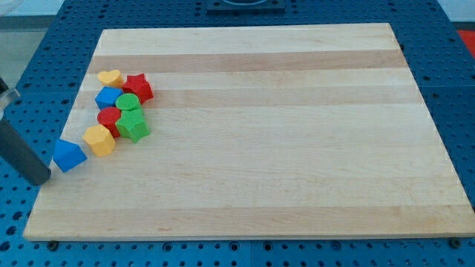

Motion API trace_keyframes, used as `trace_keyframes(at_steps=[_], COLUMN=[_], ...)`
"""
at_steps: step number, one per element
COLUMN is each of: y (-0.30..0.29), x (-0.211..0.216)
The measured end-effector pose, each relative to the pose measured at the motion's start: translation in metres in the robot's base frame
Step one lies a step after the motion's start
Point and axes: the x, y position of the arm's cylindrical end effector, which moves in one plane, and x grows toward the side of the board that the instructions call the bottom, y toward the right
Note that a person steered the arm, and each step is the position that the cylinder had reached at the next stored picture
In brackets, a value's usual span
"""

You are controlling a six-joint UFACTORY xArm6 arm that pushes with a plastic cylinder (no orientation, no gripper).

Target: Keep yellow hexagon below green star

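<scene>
Gripperless, my tip [41, 180] rests at the board's left edge, left of the yellow hexagon [99, 139] and green star [134, 127].

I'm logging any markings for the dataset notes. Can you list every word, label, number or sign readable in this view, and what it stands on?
None: no word, label, brand, number or sign can be read anywhere in this view.
The pale wooden board shows only grain.
The coloured blocks, such as the yellow hexagon and green star, have plain faces.
The blue perforated table carries only holes.
The dark rod is unmarked down to my tip.
</scene>
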Motion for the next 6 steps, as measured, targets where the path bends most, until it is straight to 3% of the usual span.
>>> trace_keyframes(at_steps=[2,4,5,6], y=[0.0,0.089,0.093,0.044], x=[-0.051,-0.063,-0.064,-0.065])
